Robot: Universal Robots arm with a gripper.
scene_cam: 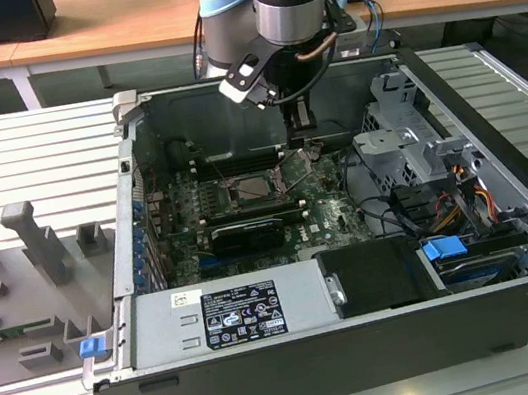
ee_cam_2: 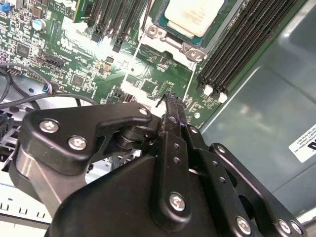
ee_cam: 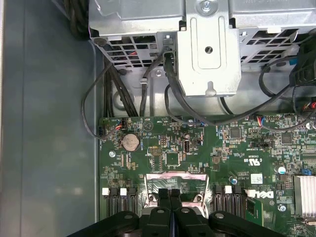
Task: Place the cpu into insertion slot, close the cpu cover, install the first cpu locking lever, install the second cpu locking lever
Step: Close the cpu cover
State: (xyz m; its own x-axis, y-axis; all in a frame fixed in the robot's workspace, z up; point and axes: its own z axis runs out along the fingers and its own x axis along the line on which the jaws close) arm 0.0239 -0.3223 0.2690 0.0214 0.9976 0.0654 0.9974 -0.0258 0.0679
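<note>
The cpu (ee_cam_2: 195, 15) lies flat in its socket on the green motherboard (ee_cam_2: 74, 54), pale metal face up. In the exterior view the cpu (scene_cam: 250, 188) sits mid-board inside the open computer case. The cpu cover (ee_cam: 175, 177), a thin silvery frame with an open centre, stands raised from the socket's edge. It shows in the exterior view as the tilted cover (scene_cam: 292, 167). My gripper (ee_cam: 169, 193) is shut, black fingers pressed together with nothing between them, its tips right at the raised cover. The gripper (scene_cam: 304, 145) hangs on the drive cage side of the socket, a little behind it, and its tip (ee_cam_2: 170, 98) hovers over the board.
A metal drive cage (scene_cam: 403, 149) with cables (ee_cam: 113, 94) stands beside the board on the exterior view's right. The power supply (scene_cam: 228, 315) fills the case's front. Memory slots (ee_cam_2: 237, 44) flank the socket. Grey fixtures (scene_cam: 34, 246) sit on the table to the exterior view's left.
</note>
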